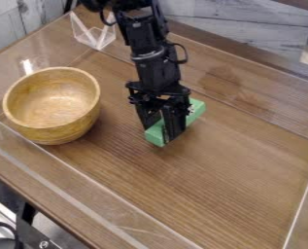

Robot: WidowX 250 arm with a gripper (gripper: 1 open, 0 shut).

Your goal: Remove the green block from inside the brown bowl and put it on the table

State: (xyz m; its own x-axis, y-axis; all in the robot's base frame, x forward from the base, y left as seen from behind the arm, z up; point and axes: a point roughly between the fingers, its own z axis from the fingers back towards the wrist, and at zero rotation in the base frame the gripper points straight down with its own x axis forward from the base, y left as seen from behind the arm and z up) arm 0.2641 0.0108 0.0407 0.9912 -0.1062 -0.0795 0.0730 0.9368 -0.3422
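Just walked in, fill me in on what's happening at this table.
A black robot arm reaches down over the table with its gripper at the green block, which shows on both sides of the fingers. The block is outside the brown bowl, well clear of its rim, so it is already out. Whether it rests fully on the wood or is held just above it is hard to tell from this one view.
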